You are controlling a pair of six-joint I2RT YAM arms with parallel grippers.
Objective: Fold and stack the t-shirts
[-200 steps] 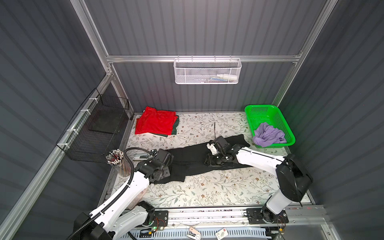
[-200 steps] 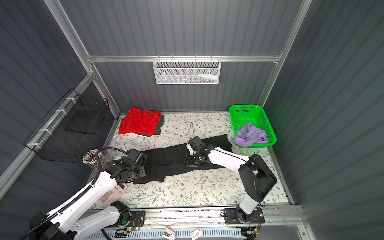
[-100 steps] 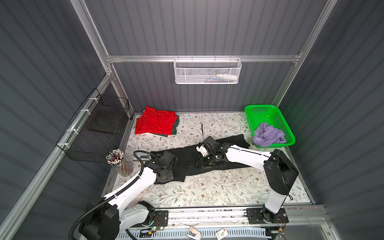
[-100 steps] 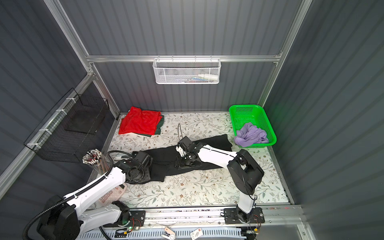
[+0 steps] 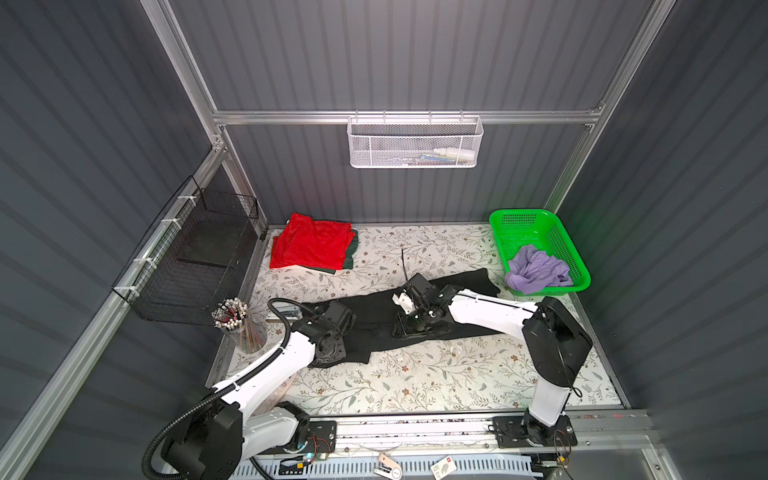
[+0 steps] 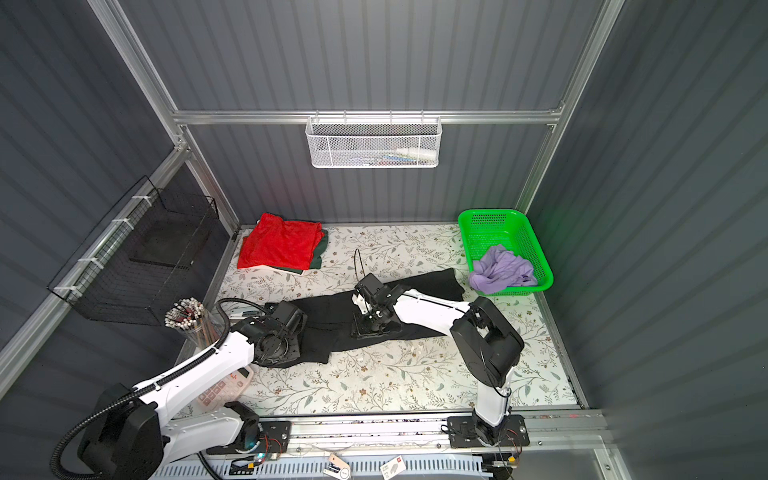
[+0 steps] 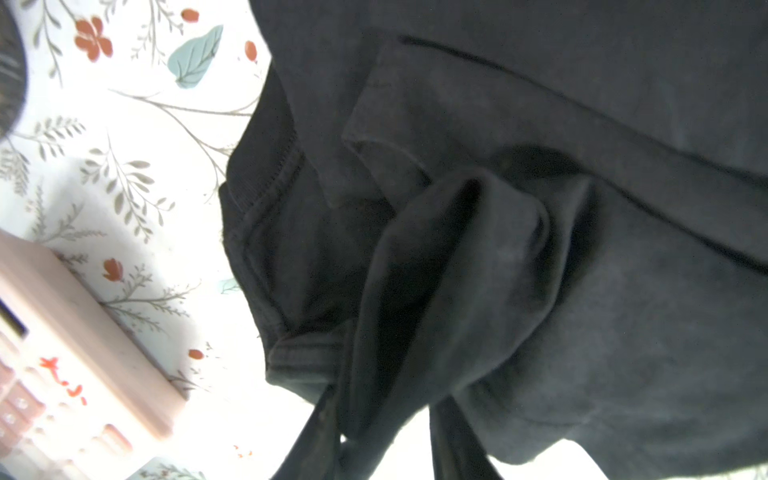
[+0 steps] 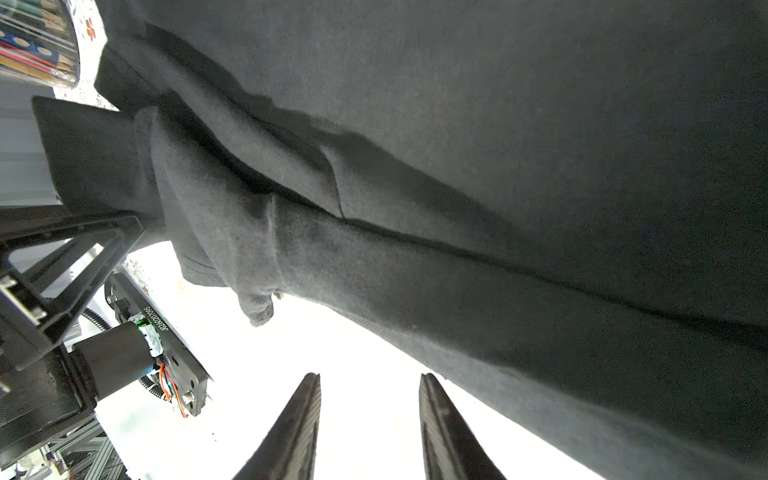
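A robotics lab cell: grey ribbed wall panels (image 5: 395, 54) in an aluminium frame (image 5: 291, 117), a floral-covered table (image 5: 415, 386), two white robot arms (image 5: 270, 374) bolted to a front rail (image 5: 415, 427).

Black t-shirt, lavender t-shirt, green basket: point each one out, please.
black t-shirt (image 5: 374, 313): in a top view, flat cloth near its middle.
lavender t-shirt (image 5: 536, 270): in a top view, middle of the crumpled heap.
green basket (image 5: 519, 220): in a top view, its far wall.

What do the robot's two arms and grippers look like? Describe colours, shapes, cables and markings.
The left arm and right arm have white rounded links joined by bulky black joints. A black ribbed hose runs along the left arm. The right gripper has two black tapered fingers. Red and orange wires and a printed number show at the left wrist.
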